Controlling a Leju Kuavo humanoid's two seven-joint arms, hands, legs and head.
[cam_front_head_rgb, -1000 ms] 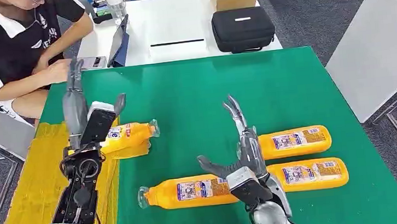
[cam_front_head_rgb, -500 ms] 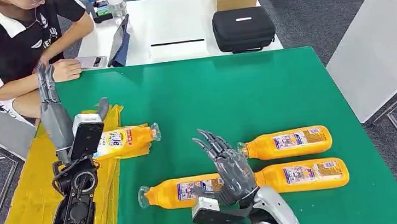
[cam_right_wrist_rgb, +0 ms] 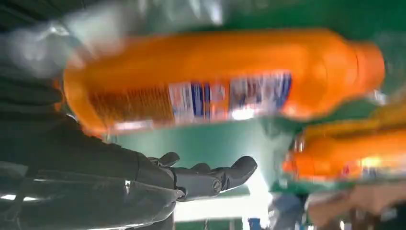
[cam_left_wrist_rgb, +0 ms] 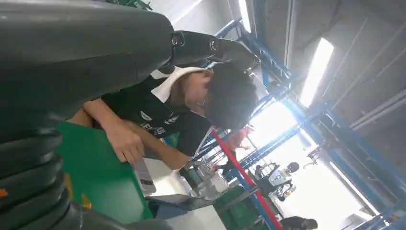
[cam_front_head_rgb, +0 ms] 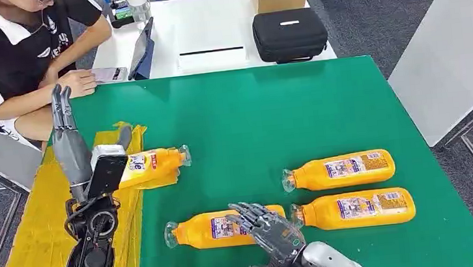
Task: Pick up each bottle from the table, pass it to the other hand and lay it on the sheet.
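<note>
Reaching over the front bottle (cam_front_head_rgb: 220,228), right hand (cam_front_head_rgb: 270,229) has fingers apart, seemingly not gripping; left hand (cam_front_head_rgb: 70,144) raised, fingers straight, beside bottle on sheet (cam_front_head_rgb: 152,167).

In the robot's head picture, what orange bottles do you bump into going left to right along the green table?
Bottle on the yellow sheet → bottle under the right hand → the two bottles on the right, stacked near and far.
</note>
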